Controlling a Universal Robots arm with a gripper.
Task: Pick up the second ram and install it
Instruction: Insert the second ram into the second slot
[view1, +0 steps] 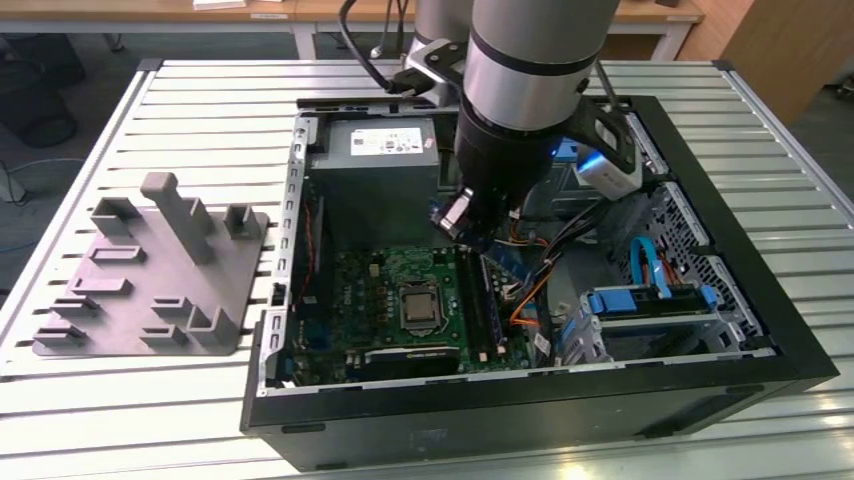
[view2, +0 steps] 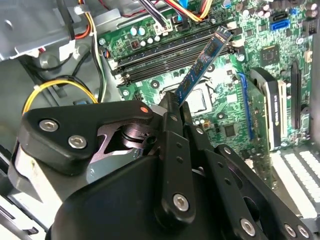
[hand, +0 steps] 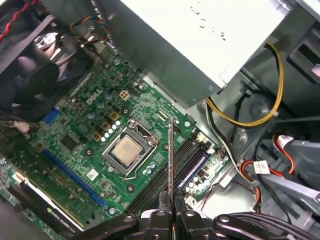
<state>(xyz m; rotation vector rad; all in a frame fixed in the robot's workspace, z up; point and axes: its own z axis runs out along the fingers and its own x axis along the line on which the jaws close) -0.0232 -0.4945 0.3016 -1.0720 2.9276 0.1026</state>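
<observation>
Tool (view2: 172, 107): clamped shut on one end of the second ram (view2: 202, 60).
Second ram: held tilted above the black memory slots (view2: 160, 55), not seated; middle of the exterior view.
Handling: probably light, stiff and fragile; grip the short end, clear of the contacts.
Case (view1: 534, 400): open on the bench (view1: 200, 90).
Grey block (view1: 147, 270): exterior view's left.

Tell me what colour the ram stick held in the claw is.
The second ram is dark blue, clearest in the second wrist view, clamped in the claw.
</observation>
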